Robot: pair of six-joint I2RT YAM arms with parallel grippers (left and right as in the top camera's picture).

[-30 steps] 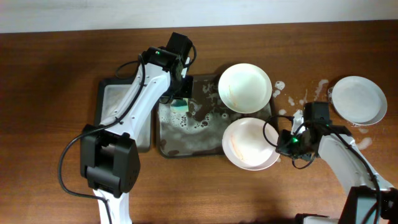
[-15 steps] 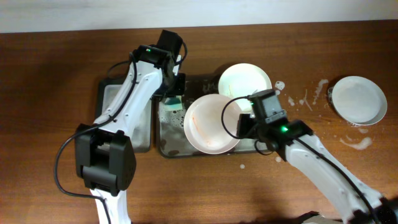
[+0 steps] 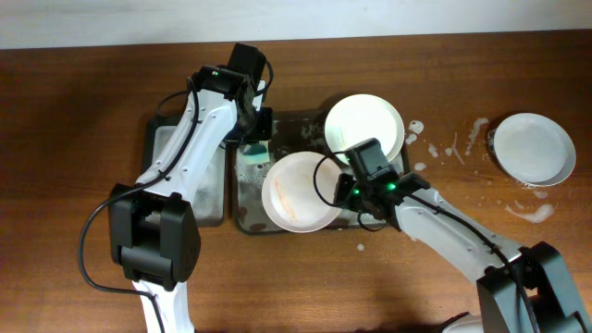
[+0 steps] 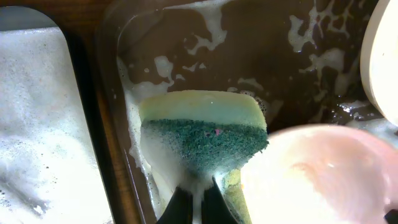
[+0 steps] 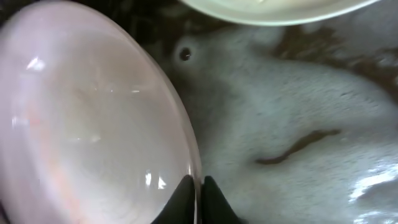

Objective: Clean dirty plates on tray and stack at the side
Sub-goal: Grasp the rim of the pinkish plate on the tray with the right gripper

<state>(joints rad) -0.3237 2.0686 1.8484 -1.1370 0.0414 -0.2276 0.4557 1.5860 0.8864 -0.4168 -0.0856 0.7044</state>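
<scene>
My right gripper (image 3: 344,191) (image 5: 196,184) is shut on the rim of a white plate (image 3: 298,191) (image 5: 87,118) with orange-brown smears, holding it over the foamy dark grey tray (image 3: 248,218). My left gripper (image 3: 260,141) (image 4: 196,194) is shut on a yellow-and-green sponge (image 3: 256,154) (image 4: 202,127) at the tray's back left, just beside that plate (image 4: 317,177). A second plate (image 3: 364,129) rests on the tray's back right corner. A third plate (image 3: 533,149) lies on the table at far right.
A smaller dark-rimmed tray (image 3: 171,153) (image 4: 43,124) with a flat, pale silvery bottom lies left of the big tray. Foam splashes (image 3: 444,148) spot the wooden table between the tray and the far-right plate.
My right arm has carried the smeared plate leftward from the tray's right front corner to over the tray's middle. My left gripper with the sponge has shifted slightly back and left.
</scene>
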